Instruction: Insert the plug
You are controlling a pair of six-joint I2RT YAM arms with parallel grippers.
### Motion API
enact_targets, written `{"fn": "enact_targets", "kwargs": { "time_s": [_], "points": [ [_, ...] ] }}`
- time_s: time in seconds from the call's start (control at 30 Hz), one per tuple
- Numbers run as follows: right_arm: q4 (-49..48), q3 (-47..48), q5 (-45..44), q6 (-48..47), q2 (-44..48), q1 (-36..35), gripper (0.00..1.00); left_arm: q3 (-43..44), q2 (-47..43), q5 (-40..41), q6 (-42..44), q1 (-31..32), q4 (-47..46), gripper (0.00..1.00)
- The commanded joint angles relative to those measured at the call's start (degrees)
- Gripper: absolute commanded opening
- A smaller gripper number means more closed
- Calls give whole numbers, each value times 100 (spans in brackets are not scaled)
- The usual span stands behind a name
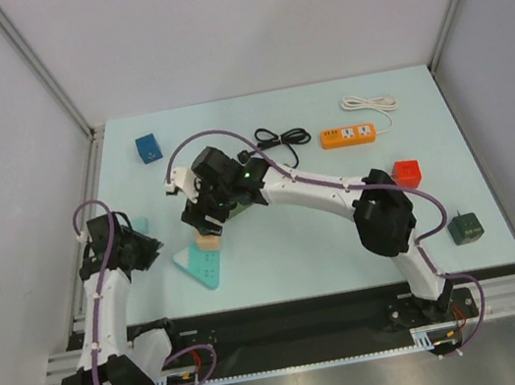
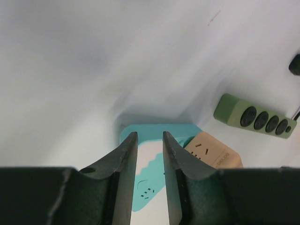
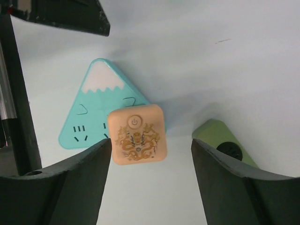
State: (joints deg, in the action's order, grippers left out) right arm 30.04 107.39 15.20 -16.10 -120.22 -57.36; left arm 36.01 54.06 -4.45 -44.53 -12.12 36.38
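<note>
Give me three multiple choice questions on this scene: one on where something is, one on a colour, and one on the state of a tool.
1. Where is the peach cube?
A. At the far right corner
B. Right against the teal triangular socket
C. Held up in the air

2. What colour is the long strip joined to the white cord?
A. Orange
B. Purple
C. Yellow

3. How is the right tool?
A. Shut on the peach cube
B. Shut on nothing
C. Open, over the peach cube

Answers:
1 B: the right wrist view shows the cube overlapping the triangle's lower corner.
2 A: the top view shows it orange at the far side.
3 C: both fingers stand wide apart, with the cube below and between them.
</note>
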Motion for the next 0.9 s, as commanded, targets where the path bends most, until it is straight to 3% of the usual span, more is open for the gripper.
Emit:
{"fn": "enact_targets", "kwargs": {
  "time_s": [0.0,0.07,0.1,0.2,0.33,0.47,0.63,0.87],
  "points": [
    [669,475,449,-332,-264,85,74,-242,-220,-581,287,8,-254,33],
    [714,581,257,-342,-282,94,59,-348,-265,-741,322,8,-385,30],
    [635,546,177,-246,-195,85,40,-401,-273,-777,305,17,-404,29],
    [362,388,-105,-131,24,59,16,-454,-274,-812,305,8,-465,26],
    [222,265,-183,1,104,-29,0,-463,-221,-882,331,8,-509,24],
    [-138,-104,-141,220,183,-91,0,-533,-186,-874,305,8,-527,23],
    [-1331,-1562,-176,765,307,-170,0,-665,-212,-760,279,8,-562,22],
    [-1387,-1862,-228,950,342,-100,0,-648,-168,-636,252,8,-527,20]
  ]
}}
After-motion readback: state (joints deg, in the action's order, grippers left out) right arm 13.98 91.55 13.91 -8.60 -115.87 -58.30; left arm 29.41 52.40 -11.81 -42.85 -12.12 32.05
